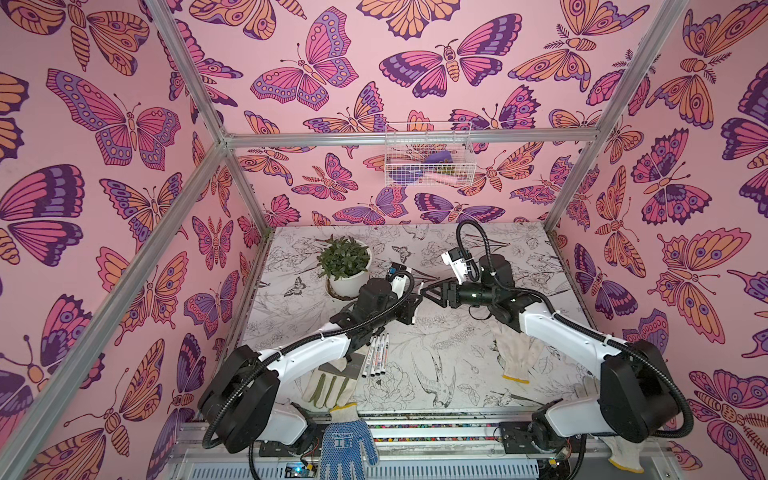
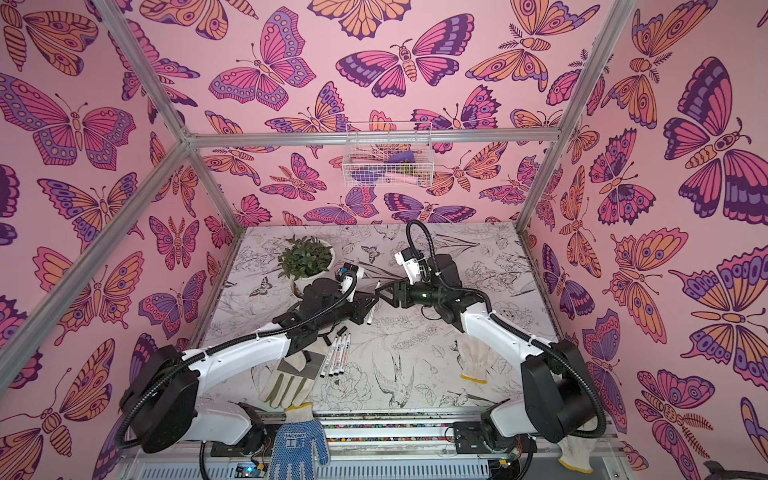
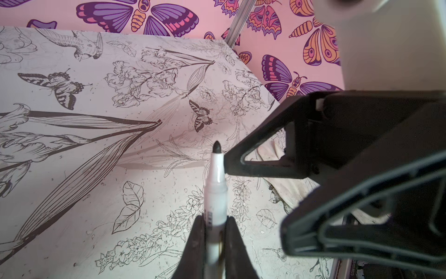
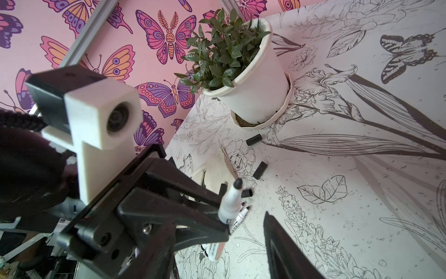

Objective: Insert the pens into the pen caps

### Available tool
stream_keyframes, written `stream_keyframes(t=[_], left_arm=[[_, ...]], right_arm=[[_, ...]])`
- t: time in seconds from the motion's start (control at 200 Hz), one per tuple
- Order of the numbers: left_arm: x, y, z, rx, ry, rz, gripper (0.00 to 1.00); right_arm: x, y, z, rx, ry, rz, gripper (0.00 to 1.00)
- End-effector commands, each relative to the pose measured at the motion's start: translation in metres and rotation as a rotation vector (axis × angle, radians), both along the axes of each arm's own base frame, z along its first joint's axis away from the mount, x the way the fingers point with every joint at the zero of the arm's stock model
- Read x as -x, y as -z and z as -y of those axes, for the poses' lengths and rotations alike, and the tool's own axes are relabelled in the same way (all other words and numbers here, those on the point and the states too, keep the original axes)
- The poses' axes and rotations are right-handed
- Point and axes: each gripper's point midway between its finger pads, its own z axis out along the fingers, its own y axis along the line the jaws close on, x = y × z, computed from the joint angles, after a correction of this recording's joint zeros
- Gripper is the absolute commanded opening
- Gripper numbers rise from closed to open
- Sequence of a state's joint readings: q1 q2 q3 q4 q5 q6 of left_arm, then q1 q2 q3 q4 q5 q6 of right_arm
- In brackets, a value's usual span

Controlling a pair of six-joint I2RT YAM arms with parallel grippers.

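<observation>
I count five pens. Four pens (image 1: 376, 354) lie side by side on the table (image 1: 457, 353), in the lower middle of both top views just left of centre. The fifth pen (image 3: 215, 183) is at the centre of those views, clamped by its barrel in my left pincer (image 3: 215, 223), with its bare dark tip pointing away from the fingers. My right pincer (image 1: 424, 292) faces it with jaws apart and nothing between them. In the left wrist view one fingertip (image 3: 231, 165) sits right against the pen's neck, though I cannot tell whether it touches. I can make out four pen caps (image 4: 260, 170) in the right wrist view, all black and loose on the table between the one potted plant (image 4: 253, 96) and the lying pens; a fifth I cannot find. There are four gloves I am sure of: one with green fingers (image 1: 328, 388) next to the pen row, one blue dotted glove (image 1: 347, 446) at the bottom edge, one white glove with a yellow cuff (image 1: 515, 353) right of centre, and one white glove (image 1: 623, 455) at the lower right. One wire basket (image 1: 428, 153) hangs on the back wall. The pen barrels carry black print and one a red band, and the blue glove has a white badge; all of it is too small or blurred for me to read.
</observation>
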State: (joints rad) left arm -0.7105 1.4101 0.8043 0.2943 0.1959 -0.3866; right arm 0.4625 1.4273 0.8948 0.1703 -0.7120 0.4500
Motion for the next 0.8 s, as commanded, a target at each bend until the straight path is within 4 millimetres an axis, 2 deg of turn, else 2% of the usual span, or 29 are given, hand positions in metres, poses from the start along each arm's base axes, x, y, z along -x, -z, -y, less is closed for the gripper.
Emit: stream_keyframes(t=[0.0,0.265,0.501,0.796], left_arm=[[0.002,-0.013,0.01,0.034,0.034,0.035,0.0],[0.004,-0.016,0.018,0.051,0.048,0.035,0.0],[0.0,-0.02,0.02,0.053,0.026,0.057,0.0],[-0.006,-0.025,0.025,0.071,0.01,0.077,0.0]], right_arm=[[-0.009,-0.011,-0.005,-0.012,-0.002,0.028,0.58],[-0.018,-0.013,-0.006,-0.016,0.029,0.026,0.45],[-0.015,-0.003,-0.004,-0.003,0.031,0.0,0.39],[-0.014,-0.003,-0.005,-0.002,0.026,0.0,0.33]])
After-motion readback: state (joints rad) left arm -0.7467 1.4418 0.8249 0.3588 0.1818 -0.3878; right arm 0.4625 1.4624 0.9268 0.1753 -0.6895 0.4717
